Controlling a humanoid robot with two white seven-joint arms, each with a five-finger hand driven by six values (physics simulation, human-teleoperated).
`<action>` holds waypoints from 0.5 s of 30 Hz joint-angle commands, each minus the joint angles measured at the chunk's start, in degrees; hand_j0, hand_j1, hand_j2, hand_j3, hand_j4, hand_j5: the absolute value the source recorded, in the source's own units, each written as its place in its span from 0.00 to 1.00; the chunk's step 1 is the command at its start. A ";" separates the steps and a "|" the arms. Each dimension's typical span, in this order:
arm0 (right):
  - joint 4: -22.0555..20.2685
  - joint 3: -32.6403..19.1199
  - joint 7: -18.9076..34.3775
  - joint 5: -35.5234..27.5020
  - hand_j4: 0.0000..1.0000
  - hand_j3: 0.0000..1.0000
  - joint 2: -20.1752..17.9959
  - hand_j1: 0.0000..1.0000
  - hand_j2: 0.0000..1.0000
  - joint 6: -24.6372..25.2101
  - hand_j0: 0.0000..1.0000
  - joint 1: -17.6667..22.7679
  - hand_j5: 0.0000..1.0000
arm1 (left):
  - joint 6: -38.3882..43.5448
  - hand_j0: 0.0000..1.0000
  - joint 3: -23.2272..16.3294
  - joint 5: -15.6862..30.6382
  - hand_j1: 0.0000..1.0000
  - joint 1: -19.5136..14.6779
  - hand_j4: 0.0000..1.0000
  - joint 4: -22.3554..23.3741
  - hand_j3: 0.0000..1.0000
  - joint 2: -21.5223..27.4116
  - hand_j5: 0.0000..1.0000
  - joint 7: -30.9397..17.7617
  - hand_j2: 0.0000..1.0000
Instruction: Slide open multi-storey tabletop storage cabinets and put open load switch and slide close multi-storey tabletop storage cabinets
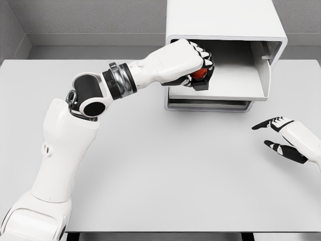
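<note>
A white multi-storey storage cabinet (pixel 225 25) stands at the back of the table, its upper drawer (pixel 235 83) slid out toward me. My left hand (pixel 200 70) reaches over the drawer's left end, fingers curled around a red and black load switch (pixel 200 74). The switch is mostly hidden by the fingers and hangs just above the drawer floor at its left front corner. My right hand (pixel 278 135) hovers over the table at the right, below the cabinet, fingers spread and holding nothing.
The grey table (pixel 165 170) stretches out in front of the cabinet. A lower drawer front (pixel 208 105) shows beneath the open drawer, pushed in. My left arm crosses the table's left half from the lower left corner.
</note>
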 commanded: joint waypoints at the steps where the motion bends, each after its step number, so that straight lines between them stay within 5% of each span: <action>1: -0.09 -0.01 -0.01 -0.41 0.66 0.66 0.03 0.66 0.66 0.06 0.66 0.00 0.66 | 0.17 0.34 -0.01 0.32 0.34 0.00 0.34 0.63 0.34 -0.01 0.34 0.04 0.34; 15: -0.09 -0.01 -0.01 -0.33 0.66 0.66 0.12 0.66 0.66 0.06 0.66 -0.09 0.66 | 0.17 0.41 0.25 -0.82 0.41 -0.09 0.41 0.63 0.41 -0.01 0.41 0.04 0.41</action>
